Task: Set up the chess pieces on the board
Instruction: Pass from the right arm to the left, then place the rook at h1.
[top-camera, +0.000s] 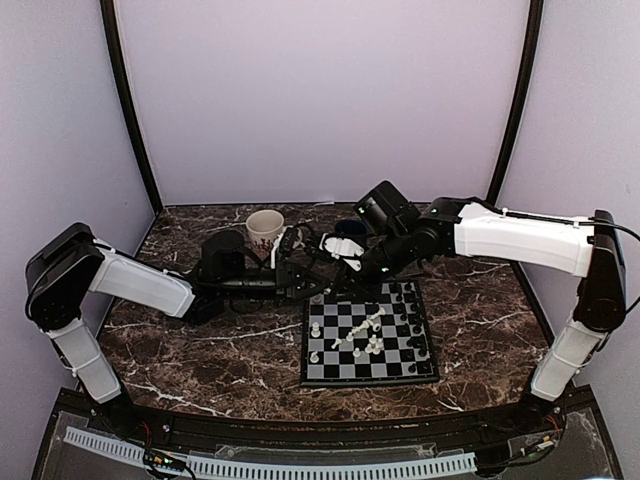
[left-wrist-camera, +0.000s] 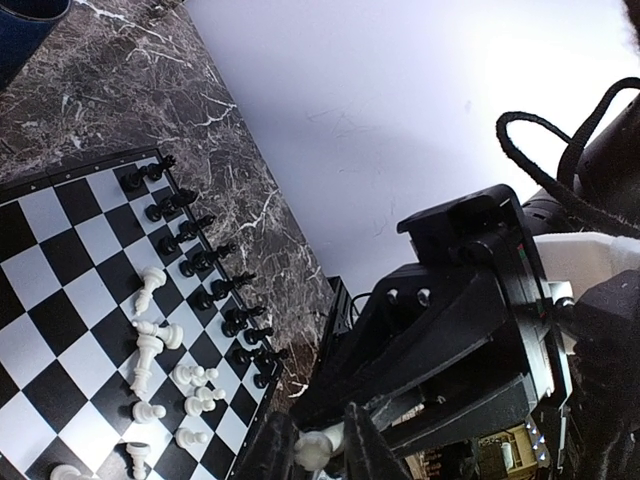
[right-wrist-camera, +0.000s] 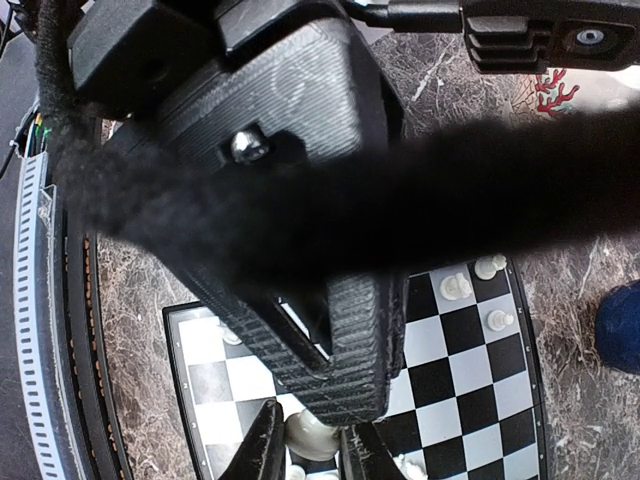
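Top view: the left arm (top-camera: 150, 285) and right arm (top-camera: 520, 238) meet in the air over the board's back-left part, near the mug (top-camera: 264, 232) on the tabletop (top-camera: 200, 350). Black pieces (top-camera: 411, 310) line the board's right edge and white pieces (top-camera: 365, 338) lie jumbled mid-board. Whatever's between the jaws is too small to make out from up here.

Left wrist view: a white piece (left-wrist-camera: 318, 448) sits between the left jaws. They hug it on both sides, but I can't tell if they truly clamp it. The right arm's end looms right beside it.

Right wrist view: the right jaws are pinching a white piece (right-wrist-camera: 310, 435), probably the same one, above the board. The left arm blocks most of the view.

Looks like a handoff to me. Tips: don't release the right jaws until the left ones have a firm squeeze. Grip low on the piece's body so it doesn't tip. Then pull apart straight and slow, well clear of that black row.
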